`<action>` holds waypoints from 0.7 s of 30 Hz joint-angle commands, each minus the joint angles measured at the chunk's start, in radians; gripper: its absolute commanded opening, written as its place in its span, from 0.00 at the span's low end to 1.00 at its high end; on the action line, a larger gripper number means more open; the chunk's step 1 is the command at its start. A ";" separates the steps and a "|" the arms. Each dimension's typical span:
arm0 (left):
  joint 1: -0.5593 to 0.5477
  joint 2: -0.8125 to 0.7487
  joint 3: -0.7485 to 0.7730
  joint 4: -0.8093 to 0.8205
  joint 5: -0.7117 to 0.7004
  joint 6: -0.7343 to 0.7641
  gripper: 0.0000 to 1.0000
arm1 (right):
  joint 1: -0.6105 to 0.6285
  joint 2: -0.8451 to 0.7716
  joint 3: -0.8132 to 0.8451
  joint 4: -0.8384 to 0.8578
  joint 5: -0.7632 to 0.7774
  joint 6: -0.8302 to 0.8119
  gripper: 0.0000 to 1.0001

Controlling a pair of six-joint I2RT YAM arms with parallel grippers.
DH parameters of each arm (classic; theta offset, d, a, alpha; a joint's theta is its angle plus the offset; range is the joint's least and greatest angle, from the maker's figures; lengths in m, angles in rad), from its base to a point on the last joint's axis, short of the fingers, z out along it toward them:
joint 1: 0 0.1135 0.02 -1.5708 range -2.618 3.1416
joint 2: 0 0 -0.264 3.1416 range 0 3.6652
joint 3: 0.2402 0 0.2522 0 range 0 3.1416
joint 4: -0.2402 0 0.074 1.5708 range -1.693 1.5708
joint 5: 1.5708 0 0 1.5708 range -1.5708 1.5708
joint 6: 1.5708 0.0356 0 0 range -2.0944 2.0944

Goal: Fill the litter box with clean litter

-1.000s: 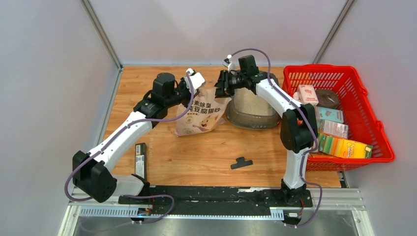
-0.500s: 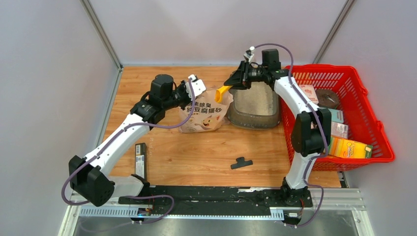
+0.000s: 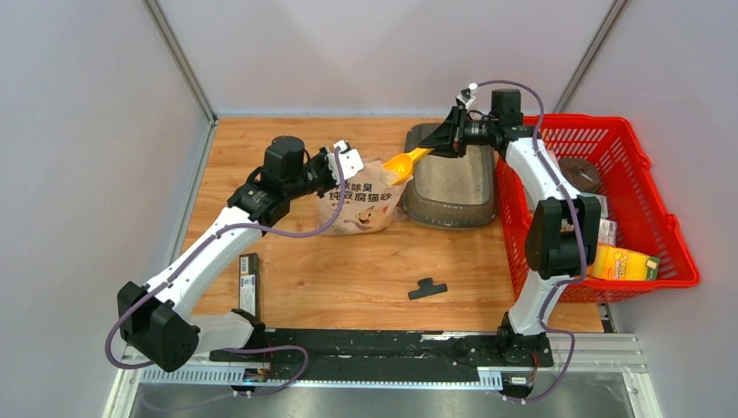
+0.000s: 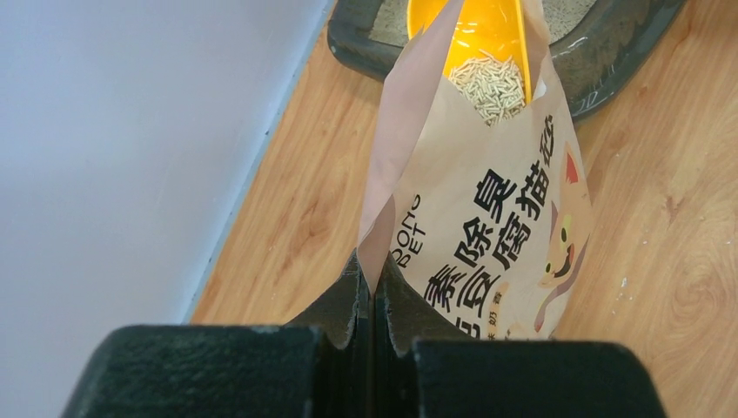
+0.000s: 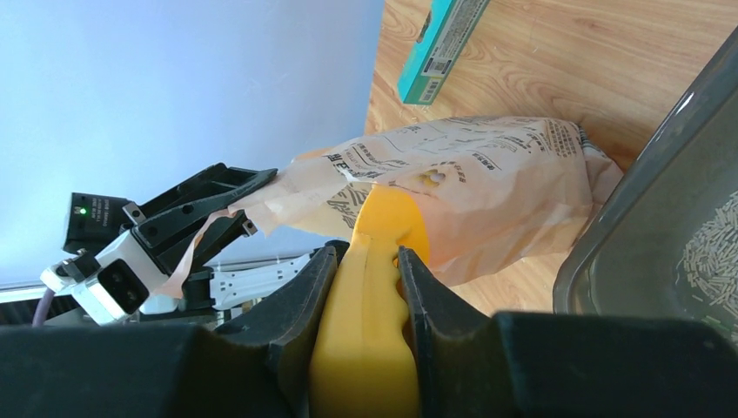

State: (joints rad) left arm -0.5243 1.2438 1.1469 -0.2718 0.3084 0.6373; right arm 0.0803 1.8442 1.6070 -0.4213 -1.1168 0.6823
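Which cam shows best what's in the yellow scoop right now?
Left wrist: it looks into the yellow scoop over the open mouth of the bag, with pale litter pellets lying in its bowl. Top external shows the scoop small and side-on, load unreadable. Right wrist sees only its handle and back between the right fingers.

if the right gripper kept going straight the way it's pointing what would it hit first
The right gripper would likely meet the litter bag first; its yellow scoop is at the bag's open mouth.
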 commanded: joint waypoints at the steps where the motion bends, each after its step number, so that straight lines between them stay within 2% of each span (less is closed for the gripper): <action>1: -0.006 -0.110 0.019 0.212 0.020 0.047 0.00 | -0.040 -0.040 -0.010 0.087 -0.031 0.059 0.00; 21: -0.006 -0.063 0.047 0.230 0.023 0.044 0.00 | -0.108 -0.033 0.008 0.162 -0.086 0.131 0.00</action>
State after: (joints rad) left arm -0.5297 1.2194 1.1191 -0.2565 0.3080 0.6540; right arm -0.0051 1.8439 1.5845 -0.3153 -1.1976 0.7986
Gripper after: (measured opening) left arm 0.030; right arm 0.299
